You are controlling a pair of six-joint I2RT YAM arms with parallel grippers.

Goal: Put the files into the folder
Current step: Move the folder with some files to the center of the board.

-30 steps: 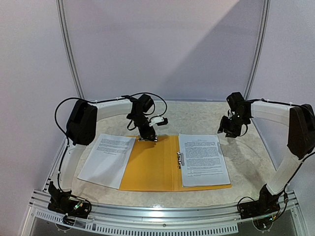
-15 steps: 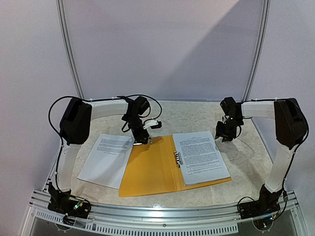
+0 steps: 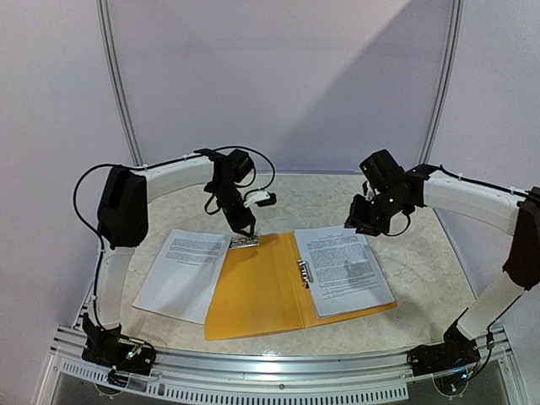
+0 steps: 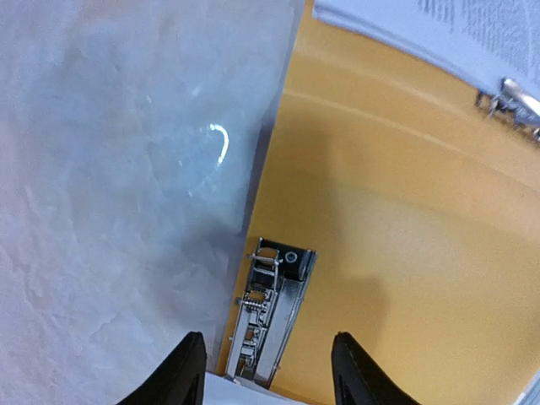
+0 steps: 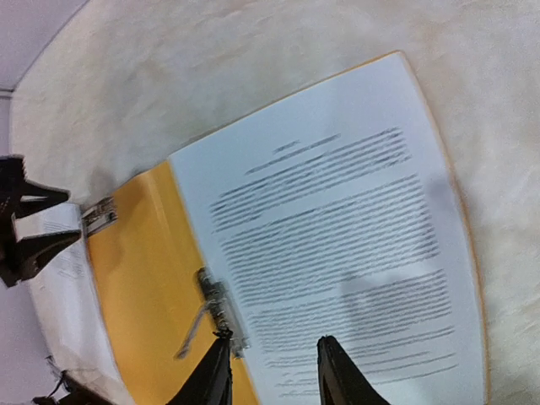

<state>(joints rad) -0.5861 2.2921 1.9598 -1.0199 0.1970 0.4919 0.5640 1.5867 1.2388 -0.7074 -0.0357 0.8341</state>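
The orange folder (image 3: 253,291) lies open on the table. A stack of files (image 3: 342,268) rests on its right half, beside the metal spine clip (image 3: 305,272). Another printed sheet (image 3: 184,272) lies on the table to the left of the folder. My left gripper (image 3: 245,234) stands open at the folder's far left corner. In the left wrist view its jaws (image 4: 268,371) straddle a metal clip (image 4: 272,316) fixed to the folder's corner without pinching it. My right gripper (image 3: 359,221) hangs open above the far edge of the files; in its wrist view the fingers (image 5: 274,371) frame the files (image 5: 337,236) next to the spine clip (image 5: 221,308).
The marbled table (image 3: 422,253) is bounded by a metal rail (image 3: 278,371) at the near edge and a curved white backdrop behind. Both arm bases (image 3: 118,354) sit at the near corners. Bare tabletop shows to the right of the folder.
The right arm has swung left and down toward the files, with its jaws narrowing. The left gripper has opened wider over the corner clip. The folder has turned slightly.
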